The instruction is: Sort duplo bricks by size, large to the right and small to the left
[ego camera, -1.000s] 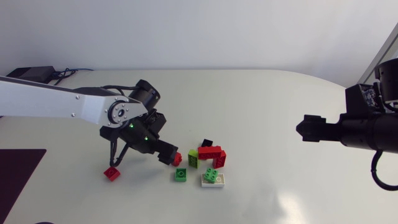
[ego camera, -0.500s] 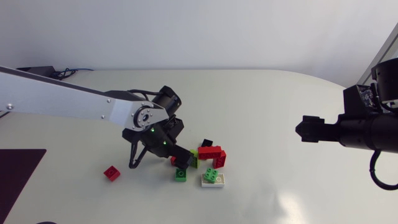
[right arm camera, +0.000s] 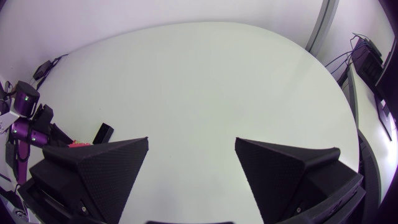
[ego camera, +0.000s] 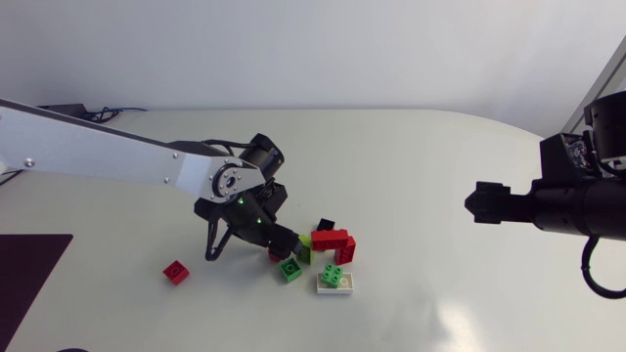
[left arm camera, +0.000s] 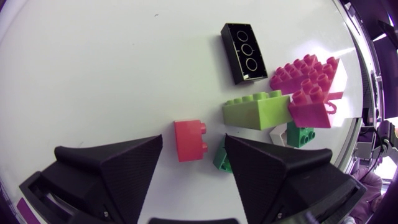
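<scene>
Over the left side of the brick cluster hangs my left gripper, open, with a small red brick lying between its fingers; neither finger touches it. A small green brick lies against the gripper's right finger. Ahead of the gripper are a lime brick, a black brick lying studs down, and two large red bricks. Another small red brick sits alone to the left. My right gripper hangs open and empty far to the right, above the table.
A green brick on a white plate lies at the cluster's front right. A dark mat covers the table's left front corner. The table's rounded edge runs behind my right arm.
My left arm swung a little right, from the cluster's left edge to over its left side, and its fingers drew closer around the small red brick. The small green brick was nudged and turned. My right arm kept still.
</scene>
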Motion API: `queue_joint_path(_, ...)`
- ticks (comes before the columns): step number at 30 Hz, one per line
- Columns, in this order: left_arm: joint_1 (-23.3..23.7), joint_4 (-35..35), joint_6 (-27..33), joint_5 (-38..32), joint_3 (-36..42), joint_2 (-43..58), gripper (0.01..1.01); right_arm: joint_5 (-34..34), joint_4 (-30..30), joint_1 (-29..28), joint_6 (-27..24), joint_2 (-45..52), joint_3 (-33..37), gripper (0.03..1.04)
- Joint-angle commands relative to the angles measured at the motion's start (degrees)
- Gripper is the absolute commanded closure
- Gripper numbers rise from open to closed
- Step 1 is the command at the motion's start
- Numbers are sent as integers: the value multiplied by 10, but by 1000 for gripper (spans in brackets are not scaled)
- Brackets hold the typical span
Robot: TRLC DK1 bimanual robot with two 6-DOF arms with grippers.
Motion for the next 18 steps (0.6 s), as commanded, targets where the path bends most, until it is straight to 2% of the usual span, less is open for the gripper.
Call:
queue_joint_path(1,4,3,-13,0,14,20,441,5,-4,7,-4,6,-11,61)
queue_joint_path(8,8,5,-14,-5,14,28,444,5,-4,8,-4,6,-10,61)
queue_joint_path(9,8,5,-14,-5,14,29,507,5,-4,8,-4,6,-10,61)
queue_joint_path(12,16,8,-18,-5,14,31,777,5,-4,8,-4,6,-10,61)
queue_joint_path(18,30,8,-10,-6,0,-2,797,5,-4,9,-4,7,-11,61)
